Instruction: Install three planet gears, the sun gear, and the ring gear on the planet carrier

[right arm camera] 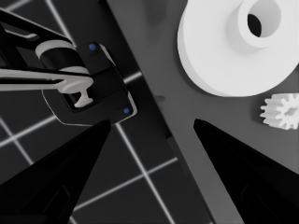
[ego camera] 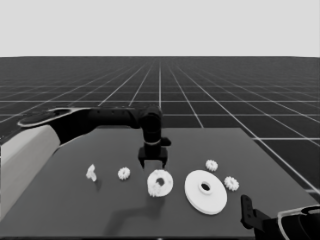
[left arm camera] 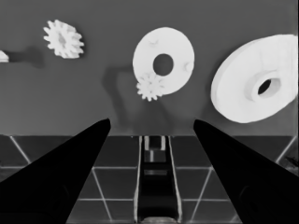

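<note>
The smaller round part (ego camera: 161,181) (left arm camera: 176,49) lies mid-table with one small gear (ego camera: 157,190) (left arm camera: 150,86) resting on its edge. My left gripper (ego camera: 153,164) (left arm camera: 152,121) hovers just behind it, open, with nothing between its fingers. To its right lies the larger round part (ego camera: 205,192) (left arm camera: 243,88) (right arm camera: 219,56). Three loose gears lie on the table: one left of the smaller part (ego camera: 124,173) (left arm camera: 63,38), and two beside the larger part (ego camera: 211,165) (ego camera: 231,183) (right arm camera: 281,110). My right gripper (ego camera: 248,212) (right arm camera: 152,121) is parked open at the near right corner.
A thin white piece (ego camera: 91,173) (left arm camera: 2,56) lies at the left of the row of parts. The table's near edge (right arm camera: 159,121) runs by the right gripper, with dark machinery (right arm camera: 86,86) past it over the floor grid.
</note>
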### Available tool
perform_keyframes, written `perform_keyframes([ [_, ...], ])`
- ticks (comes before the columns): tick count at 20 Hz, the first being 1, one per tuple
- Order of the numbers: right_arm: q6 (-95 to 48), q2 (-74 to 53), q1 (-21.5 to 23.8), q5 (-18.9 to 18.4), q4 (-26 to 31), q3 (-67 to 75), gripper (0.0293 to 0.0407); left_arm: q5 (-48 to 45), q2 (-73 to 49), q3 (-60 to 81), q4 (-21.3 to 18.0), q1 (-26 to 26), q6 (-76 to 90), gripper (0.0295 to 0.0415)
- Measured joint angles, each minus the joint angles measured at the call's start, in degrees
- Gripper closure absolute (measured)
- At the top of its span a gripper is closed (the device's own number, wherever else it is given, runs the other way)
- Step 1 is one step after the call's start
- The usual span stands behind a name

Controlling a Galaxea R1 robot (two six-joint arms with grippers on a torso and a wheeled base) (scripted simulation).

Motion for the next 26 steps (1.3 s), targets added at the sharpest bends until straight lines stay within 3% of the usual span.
perform_keyframes([
  [5,0.0,0.0,0.0,0.0,0.0,0.0,0.0315,-0.15,0.14,-0.67,-1.68,-1.63,0.55,0.0326],
  [8,0.0,0.0,0.0,0.0,0.0,0.0,0.0315,0.65,-16.99,-5.46,-1.38,-1.41,22.71,0.0326],
  [15,0.0,0.0,0.0,0.0,0.0,0.0,0.0315,0.82,-18.9,-11.52,-1.15,-1.23,30.38,0.0326],
  [16,0.0,0.0,0.0,0.0,0.0,0.0,0.0315,-3.68,-19.06,-11.2,6.92,6.05,30.33,0.0326],
  [17,0.0,0.0,0.0,0.0,0.0,0.0,0.0315,-6.47,-18.26,-13.33,11.7,12.81,31.23,0.0326],
  [18,0.0,0.0,0.0,0.0,0.0,0.0,0.0315,-8.36,-17.16,-16.17,14.2,16.46,32.52,0.0326],
  [20,0.0,0.0,0.0,0.0,0.0,0.0,0.0315,-10.38,-15.68,-19.87,16.14,19.41,34.19,0.0326],
  [25,0.0,0.0,0.0,0.0,0.0,0.0,0.0315,-11.43,-14.85,-21.9,16.9,20.54,35.11,0.0326],
  [26,0.0,0.0,0.0,0.0,0.0,0.0,0.0315,-11.44,-14.89,-21.99,16.94,20.54,35.14,0.0361],
])
